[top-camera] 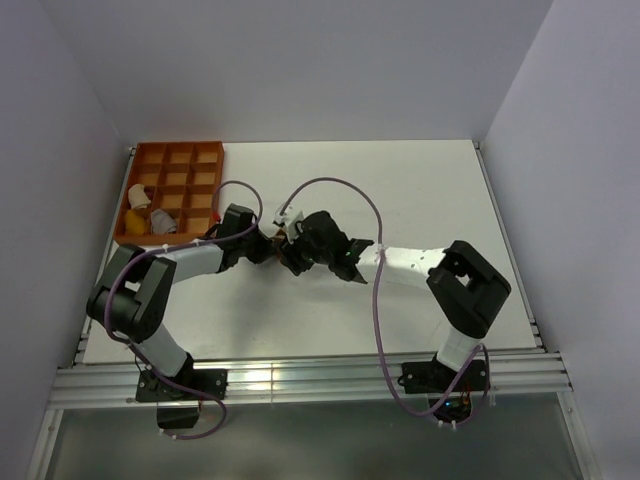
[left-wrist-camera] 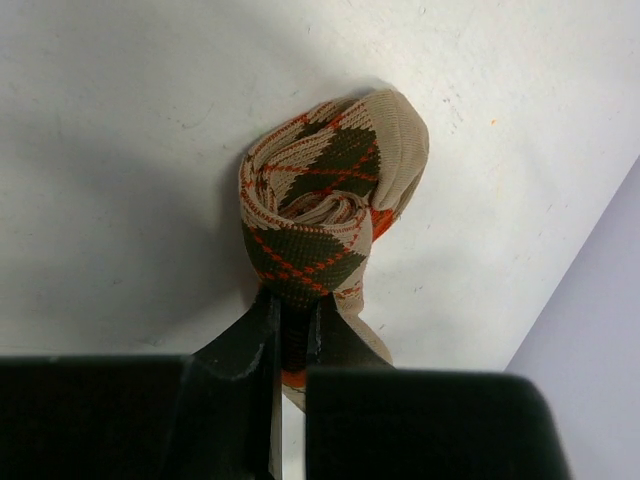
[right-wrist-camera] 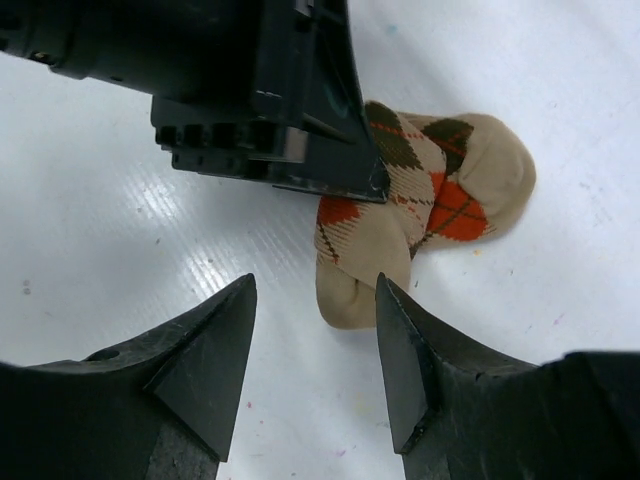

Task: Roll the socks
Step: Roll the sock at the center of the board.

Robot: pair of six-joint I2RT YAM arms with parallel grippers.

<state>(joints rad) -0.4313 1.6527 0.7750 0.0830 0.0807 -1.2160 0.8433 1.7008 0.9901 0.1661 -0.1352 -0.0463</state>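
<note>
The tan argyle sock (left-wrist-camera: 320, 190), with red and brown diamonds, lies partly rolled into a coil on the white table. My left gripper (left-wrist-camera: 292, 305) is shut on the sock's near end and pinches the fabric between its jaws. In the right wrist view the sock (right-wrist-camera: 450, 200) lies bunched just beyond my right gripper (right-wrist-camera: 316, 282), which is open and empty, with the sock's tan end near its right fingertip (right-wrist-camera: 395, 300). The left gripper (right-wrist-camera: 290, 110) reaches in from above there. In the top view both grippers (top-camera: 268, 245) (top-camera: 297, 255) meet mid-table. The grey-brown striped sock is not identifiable.
An orange compartment tray (top-camera: 180, 147) stands at the back left of the table, with a few small bundles (top-camera: 140, 205) in its left cells. Purple cables loop over both arms. White walls surround the table.
</note>
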